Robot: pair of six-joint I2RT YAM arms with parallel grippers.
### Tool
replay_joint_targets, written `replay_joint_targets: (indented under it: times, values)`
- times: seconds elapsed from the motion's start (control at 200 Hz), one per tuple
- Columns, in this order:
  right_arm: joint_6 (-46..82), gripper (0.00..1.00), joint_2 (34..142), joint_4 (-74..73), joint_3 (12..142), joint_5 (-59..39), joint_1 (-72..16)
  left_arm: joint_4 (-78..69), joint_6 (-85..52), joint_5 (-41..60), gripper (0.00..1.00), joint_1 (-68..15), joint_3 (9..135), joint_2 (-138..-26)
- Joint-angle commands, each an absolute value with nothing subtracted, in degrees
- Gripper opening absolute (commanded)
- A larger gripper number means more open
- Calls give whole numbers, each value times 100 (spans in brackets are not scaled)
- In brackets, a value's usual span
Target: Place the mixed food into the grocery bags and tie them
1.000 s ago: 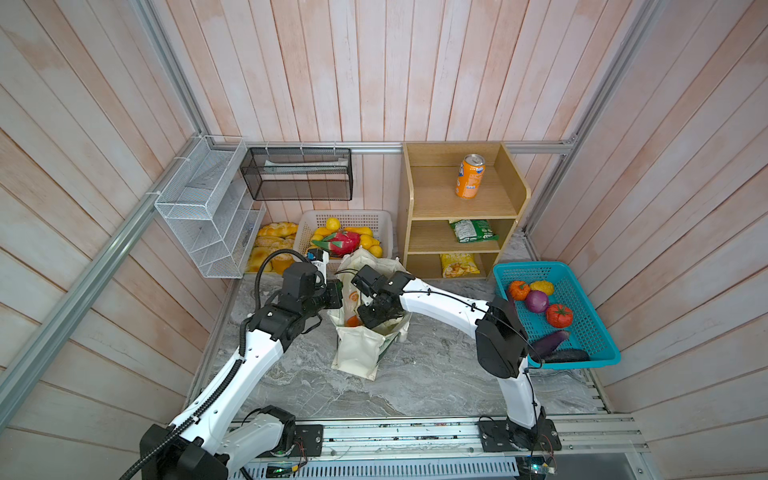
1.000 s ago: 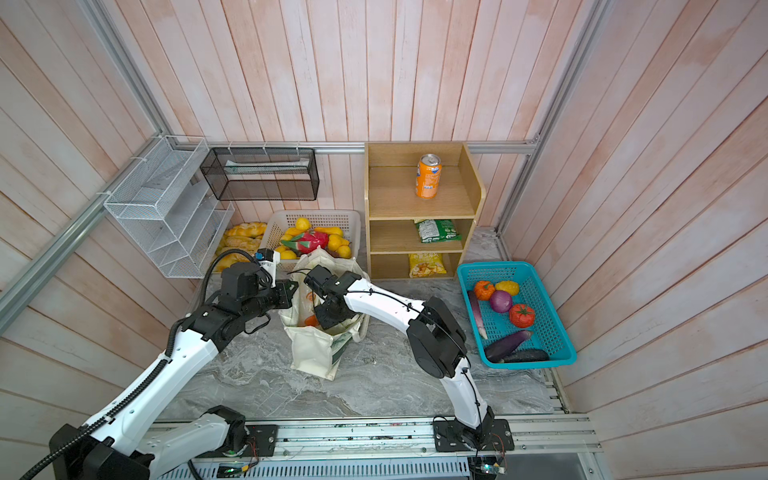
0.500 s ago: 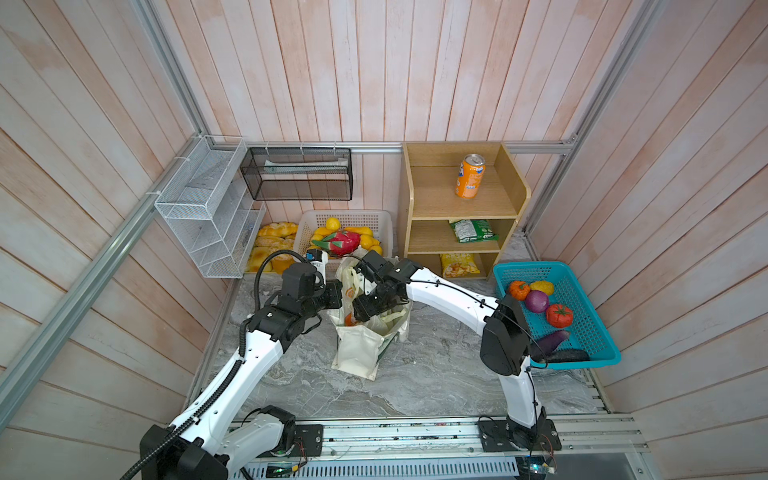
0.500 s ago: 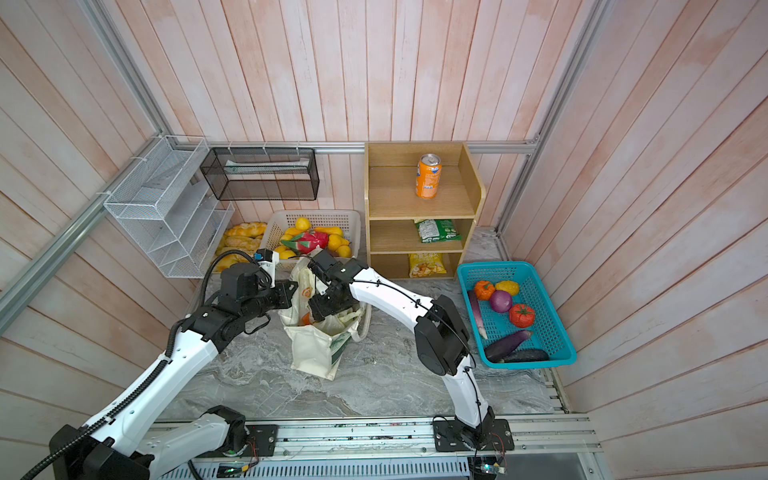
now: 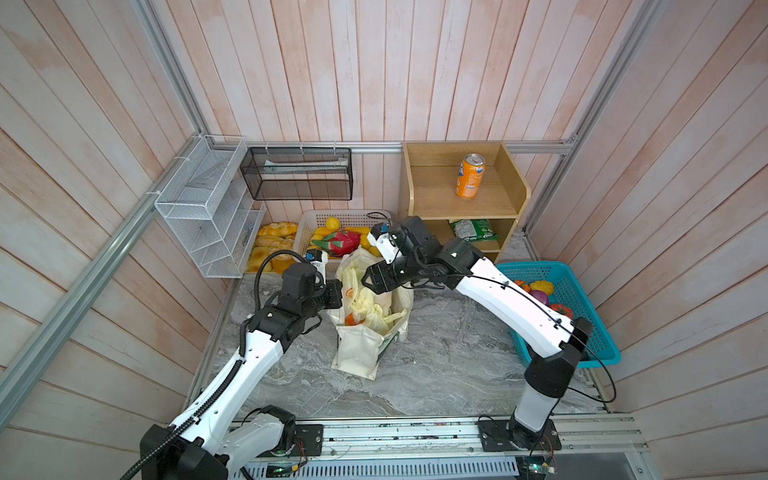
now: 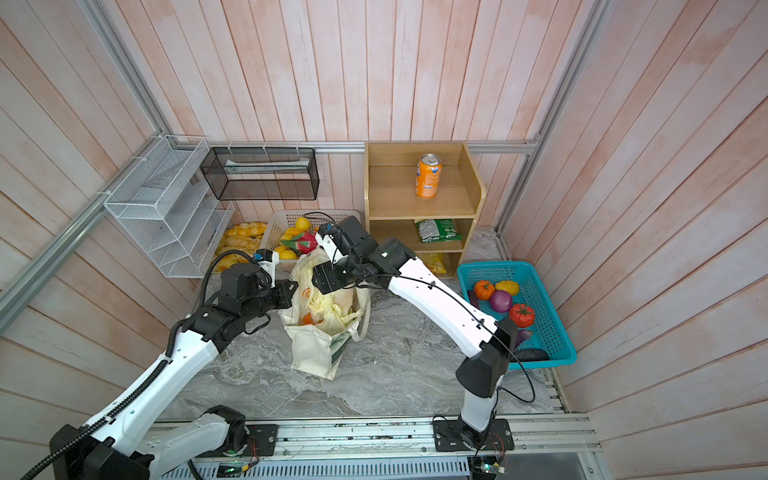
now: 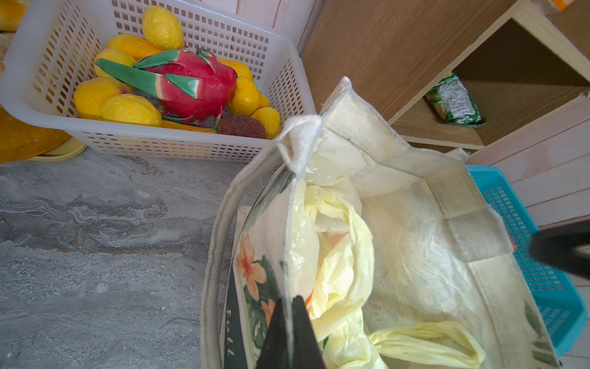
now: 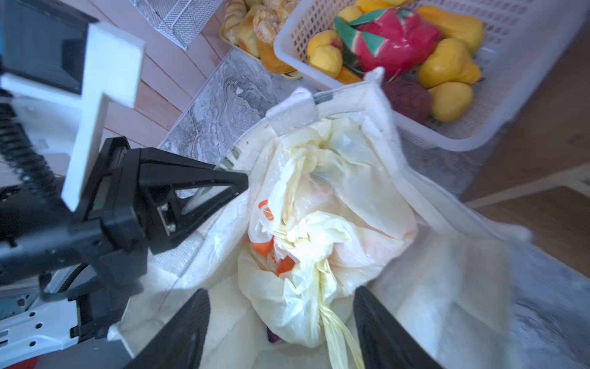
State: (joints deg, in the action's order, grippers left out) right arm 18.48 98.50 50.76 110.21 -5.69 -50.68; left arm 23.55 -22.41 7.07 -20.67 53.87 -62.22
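Below the spread right pincer (image 8: 281, 292), plastic bag (image 8: 335, 198) inside tote (image 8: 447, 271).

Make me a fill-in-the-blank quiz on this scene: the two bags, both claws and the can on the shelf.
1. The plastic bag lies ____ the tote.
2. The left claw is ____ on the tote's rim.
3. The right claw hangs above the plastic bag with its jaws ____.
4. The can on top of the shelf is ____ in colour.

Missing words: inside; shut; open; orange.
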Motion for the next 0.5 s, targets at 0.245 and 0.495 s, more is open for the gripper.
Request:
replay_joint_targets:
  times: [0.245, 0.495]
  values:
    - [2880, 79, 7720, 3886, 7708, -29, -4372, 2172, -2215, 762, 0, -2039, 5349, -6185]
    - [2892, 21, 8552, 2934, 7983, -1351, -4307, 1823, -2284, 1234, 0, -2039, 5326, -6327]
